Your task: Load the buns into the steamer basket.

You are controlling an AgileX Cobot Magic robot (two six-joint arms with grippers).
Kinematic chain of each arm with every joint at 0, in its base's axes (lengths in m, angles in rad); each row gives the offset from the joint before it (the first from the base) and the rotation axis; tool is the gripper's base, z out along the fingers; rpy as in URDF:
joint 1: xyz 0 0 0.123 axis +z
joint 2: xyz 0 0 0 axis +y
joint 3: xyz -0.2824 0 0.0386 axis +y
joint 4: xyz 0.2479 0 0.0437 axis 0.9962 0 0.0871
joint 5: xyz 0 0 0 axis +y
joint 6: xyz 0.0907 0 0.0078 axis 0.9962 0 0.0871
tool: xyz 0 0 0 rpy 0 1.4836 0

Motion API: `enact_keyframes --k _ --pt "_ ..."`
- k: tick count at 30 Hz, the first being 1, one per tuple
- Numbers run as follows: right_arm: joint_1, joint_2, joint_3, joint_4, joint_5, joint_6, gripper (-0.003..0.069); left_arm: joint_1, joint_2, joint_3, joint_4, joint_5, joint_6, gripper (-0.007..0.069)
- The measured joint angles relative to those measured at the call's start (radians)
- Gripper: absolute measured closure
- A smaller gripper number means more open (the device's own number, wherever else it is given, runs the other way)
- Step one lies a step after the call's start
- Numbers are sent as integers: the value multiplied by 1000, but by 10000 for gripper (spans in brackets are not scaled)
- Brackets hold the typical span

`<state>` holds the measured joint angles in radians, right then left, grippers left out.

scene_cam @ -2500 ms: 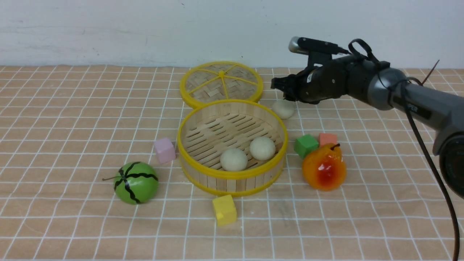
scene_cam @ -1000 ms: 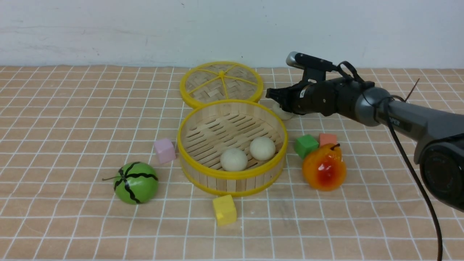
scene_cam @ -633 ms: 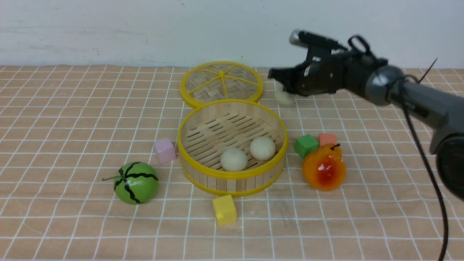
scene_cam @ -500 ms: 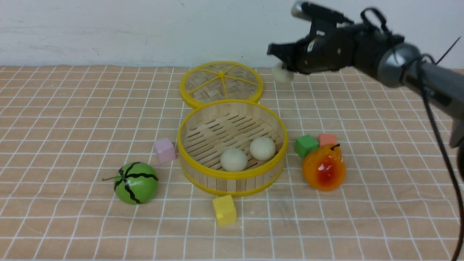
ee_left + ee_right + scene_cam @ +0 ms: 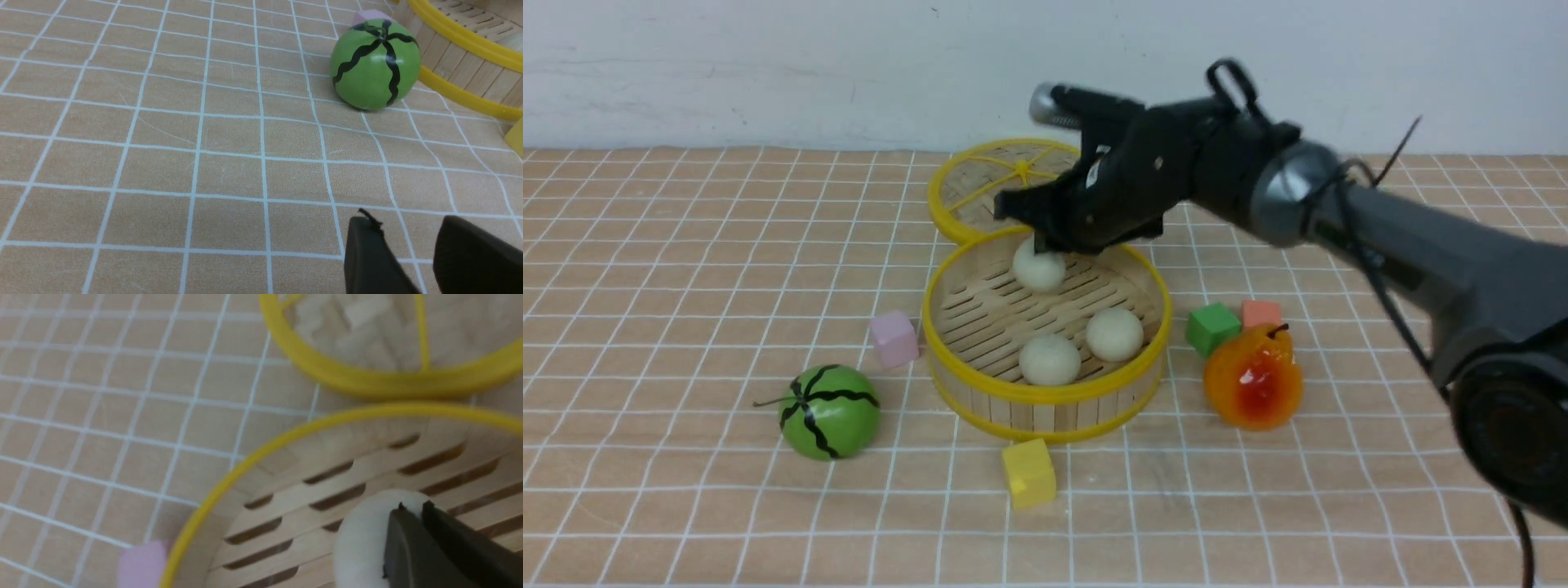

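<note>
The round bamboo steamer basket [image 5: 1045, 396] sits mid-table with two cream buns [image 5: 1049, 359] [image 5: 1114, 334] on its slatted floor. My right gripper [image 5: 1045, 241] reaches over the basket's far side, shut on a third bun [image 5: 1039, 269] that hangs low inside the back wall. In the right wrist view the narrow jaws [image 5: 413, 506] pinch the top of that bun [image 5: 359, 539] above the slats, inside the yellow rim [image 5: 245, 457]. My left gripper [image 5: 404, 228] stays low over bare tablecloth, open and holding nothing; the basket wall [image 5: 457, 45] is at that view's edge.
The flat woven lid [image 5: 980, 192] lies behind the basket. A green melon [image 5: 830, 411] and pink cube [image 5: 894, 338] are to its left, a yellow cube [image 5: 1028, 472] in front. A green cube [image 5: 1211, 327], orange cube [image 5: 1262, 313] and pear [image 5: 1254, 380] are to its right.
My right gripper closed on the bun lying right of the lid, lifted it, then swung left and down into the back of the basket. The other two buns have not moved.
</note>
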<state>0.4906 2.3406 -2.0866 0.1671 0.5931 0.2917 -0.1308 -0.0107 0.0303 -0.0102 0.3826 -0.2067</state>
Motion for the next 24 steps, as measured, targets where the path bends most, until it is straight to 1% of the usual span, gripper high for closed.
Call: enact_keyframes --k 4,6,7,8,9,10,11,12,14,15,18,19,21,22,24 --pt "-1 51 0 0 -19 11 615 0 0 0 0 0 0 386" --pt "-1 52 0 0 -30 16 570 0 0 0 0 0 0 386" --pt "-1 48 0 1 -24 16 526 0 0 0 0 0 0 386" --pt "-1 47 0 2 -22 17 510 0 0 0 0 0 0 386" --pt "-1 41 0 8 -4 18 444 0 0 0 0 0 0 386" --pt "-1 35 0 12 6 18 407 0 0 0 0 0 0 386" --pt "-1 31 0 13 12 18 388 0 0 0 0 0 0 386" --pt "-1 12 0 17 46 18 321 0 0 0 0 0 0 386" --pt "-1 -25 0 20 96 18 233 0 0 0 0 0 0 386" --pt "-1 -30 0 21 101 18 218 0 0 0 0 0 0 386" --pt "-2 -119 0 -5 194 17 130 0 0 0 0 0 0 386" --pt "-2 -139 0 -19 216 16 125 0 0 0 0 0 0 386" --pt "-2 -228 0 -102 318 -1 114 0 0 0 0 0 0 386" --pt "-2 -235 0 -102 327 -3 115 0 0 0 0 0 0 386" --pt "-4 -313 0 -174 426 -18 144 0 0 0 0 0 0 386"
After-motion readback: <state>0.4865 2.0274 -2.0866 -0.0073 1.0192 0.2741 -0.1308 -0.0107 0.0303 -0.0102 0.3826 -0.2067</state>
